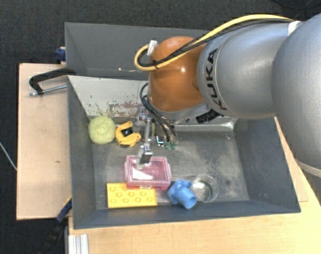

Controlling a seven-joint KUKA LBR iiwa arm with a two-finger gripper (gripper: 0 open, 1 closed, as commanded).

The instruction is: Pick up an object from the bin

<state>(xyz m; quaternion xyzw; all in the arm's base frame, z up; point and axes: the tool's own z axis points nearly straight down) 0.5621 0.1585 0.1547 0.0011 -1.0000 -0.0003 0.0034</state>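
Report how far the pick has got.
Done: the gripper is low inside the bin, right over the pink clear box at front-middle. In hand: nothing visibly grasped. Left: grip and lift; the box lies on the floor beside the yellow brick and blue piece.

Slim bare-metal pincer (145,160), small green board (170,143) just beside. Directly above, glossy orange dome-shaped wrist cover (173,83). Looped over that, yellow cable (229,24), white-tipped. Further right of pincer: fat silver-grey arm casing (266,62), black KUKA lettering (211,83).
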